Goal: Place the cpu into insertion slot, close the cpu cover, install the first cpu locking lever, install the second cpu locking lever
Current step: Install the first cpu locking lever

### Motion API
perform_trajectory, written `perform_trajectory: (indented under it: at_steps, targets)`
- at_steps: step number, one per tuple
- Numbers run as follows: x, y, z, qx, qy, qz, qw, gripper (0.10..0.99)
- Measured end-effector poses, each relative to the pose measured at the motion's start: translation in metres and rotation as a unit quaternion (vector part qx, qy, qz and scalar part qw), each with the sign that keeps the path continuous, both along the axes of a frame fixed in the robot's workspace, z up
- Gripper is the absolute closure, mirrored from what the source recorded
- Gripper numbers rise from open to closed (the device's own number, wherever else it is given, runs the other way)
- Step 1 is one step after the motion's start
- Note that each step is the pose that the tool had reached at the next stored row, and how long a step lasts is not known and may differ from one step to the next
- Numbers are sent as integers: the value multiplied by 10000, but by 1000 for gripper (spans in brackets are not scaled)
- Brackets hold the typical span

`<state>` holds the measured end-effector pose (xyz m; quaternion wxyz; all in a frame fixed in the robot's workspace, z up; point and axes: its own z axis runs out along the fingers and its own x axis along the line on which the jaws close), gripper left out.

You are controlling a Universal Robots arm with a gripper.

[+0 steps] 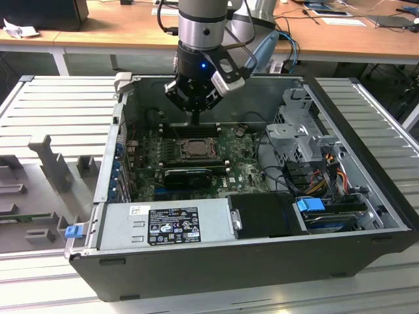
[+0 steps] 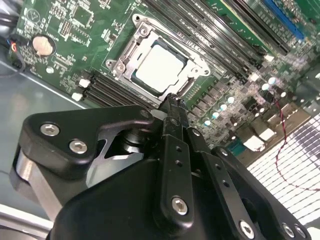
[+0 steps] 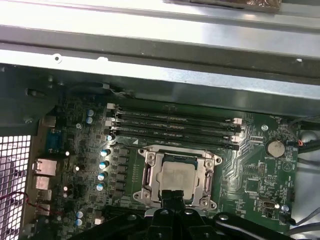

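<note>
Inside the open computer case (image 1: 216, 271), the cpu (image 3: 176, 176) lay seated in the insertion slot (image 2: 129, 49), with the cpu cover (image 3: 205, 172) down around it. The end effector (image 1: 195, 122), fingers clenched together on nothing, hung at the slot's 12 o'clock edge in the exterior view.

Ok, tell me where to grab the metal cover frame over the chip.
Pinch the cover frame on the rim strip nearest the hand, coming straight down from above. It lies flat around the chip and is thin with a big window, so probably only that narrow outer edge offers a grip.
</note>
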<state>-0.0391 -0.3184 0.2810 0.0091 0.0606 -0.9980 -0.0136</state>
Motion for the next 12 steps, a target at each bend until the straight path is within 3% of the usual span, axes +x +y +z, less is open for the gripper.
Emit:
perform_trajectory:
  at_steps: [2,5,10,12]
  targets:
    - [-26,0,-9,-1,-12,9,10000,980]
    - [-158,0,-44,5,-46,-1,10000,980]
    - [-175,1,-86,2,-45,-310,9995,980]
    - [-230,1,-94,2,-46,-315,9995,980]
